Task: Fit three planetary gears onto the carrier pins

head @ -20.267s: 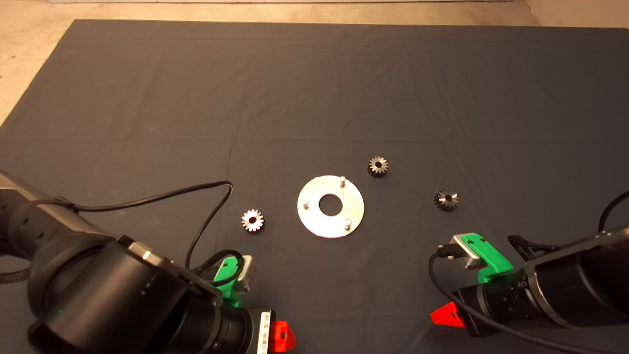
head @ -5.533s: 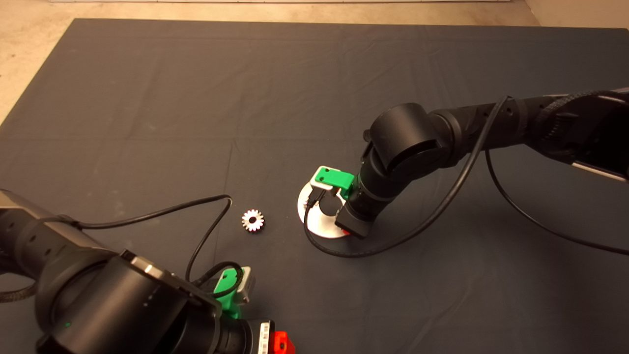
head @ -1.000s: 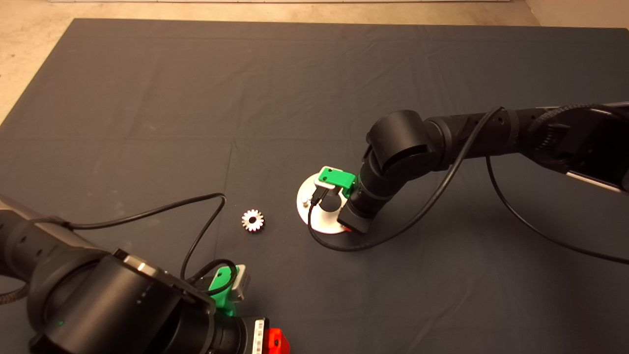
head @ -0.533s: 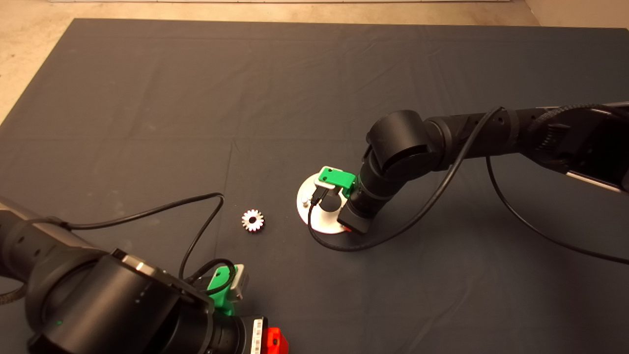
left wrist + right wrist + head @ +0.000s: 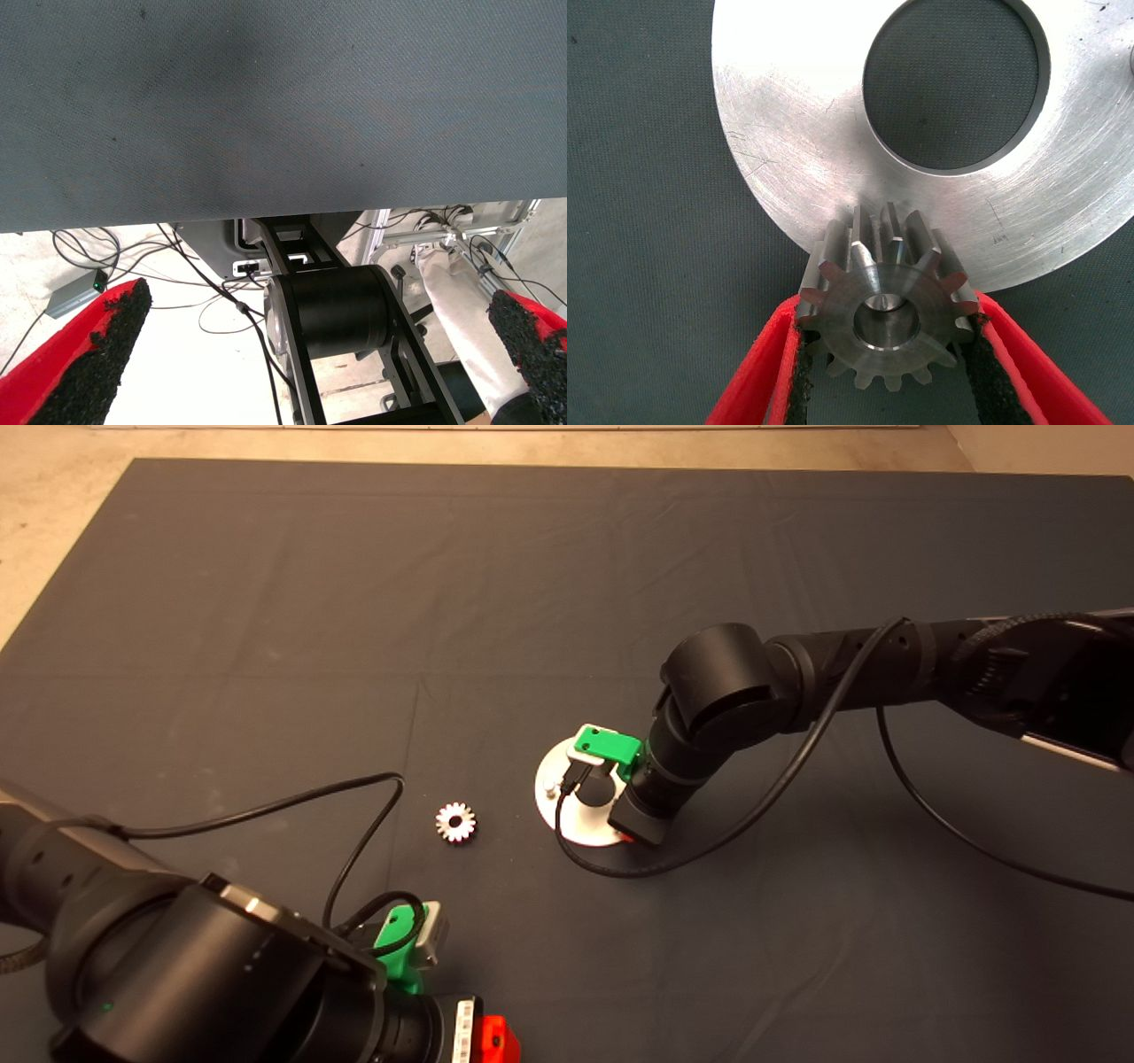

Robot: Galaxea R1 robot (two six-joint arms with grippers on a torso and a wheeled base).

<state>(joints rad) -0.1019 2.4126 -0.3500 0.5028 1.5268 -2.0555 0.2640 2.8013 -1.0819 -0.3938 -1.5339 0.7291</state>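
One planetary gear [image 5: 888, 310] between right end effector [image 5: 884, 354] fingers, over disc [image 5: 797, 150] edge

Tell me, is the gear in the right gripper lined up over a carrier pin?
Yes, the pin tip shows inside the centre hole of the gear held between the right gripper fingers.

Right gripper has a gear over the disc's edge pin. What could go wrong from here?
1. In the right wrist view the right gripper grips the gear with a pin tip showing in its bore; if it isn't fully seated, releasing could leave it tilted or jammed.
2. The pin sits at the edge of the disc, so pushing could shift or tip the disc.
3. The right arm's cable loops beside the disc and may drag it.
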